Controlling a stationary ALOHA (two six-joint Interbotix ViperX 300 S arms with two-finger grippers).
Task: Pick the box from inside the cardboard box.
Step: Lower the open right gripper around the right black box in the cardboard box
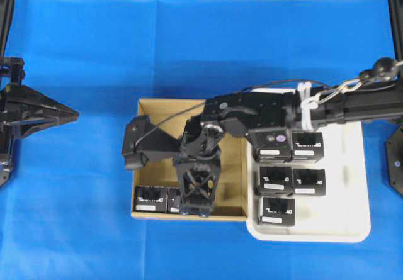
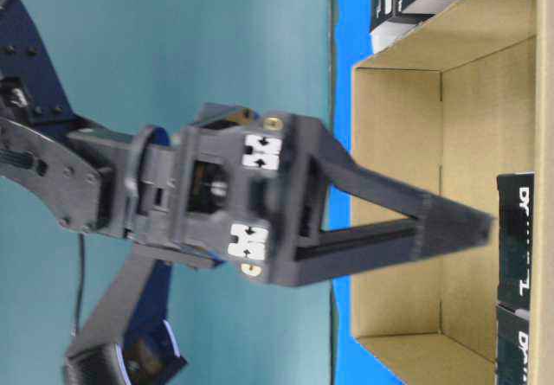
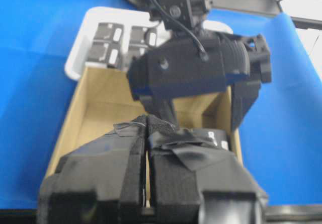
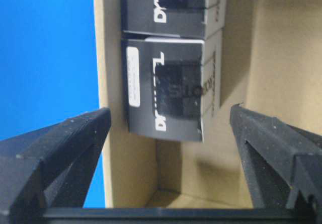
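The cardboard box [image 1: 232, 167] sits mid-table. Two black boxes lie along its front wall: one in the open [image 1: 151, 199], one partly under my right gripper [image 1: 172, 199]. My right gripper [image 1: 195, 211] reaches down into the cardboard box, open and empty. In the right wrist view the nearer black box [image 4: 166, 88] lies just ahead of and between the spread fingers [image 4: 65, 143], untouched, with the second box [image 4: 171, 7] beyond it. The table-level view shows the right gripper [image 2: 480, 227] inside the cardboard box [image 2: 398, 186]. My left gripper [image 1: 74, 112] is shut and empty at the far left.
A white tray [image 1: 352, 185] against the cardboard box's right side holds several more black boxes [image 1: 307, 146]. Blue cloth [image 1: 82, 217] covers the table. In the left wrist view the shut left gripper [image 3: 147, 123] faces the cardboard box [image 3: 100, 98] and the right arm [image 3: 191, 70].
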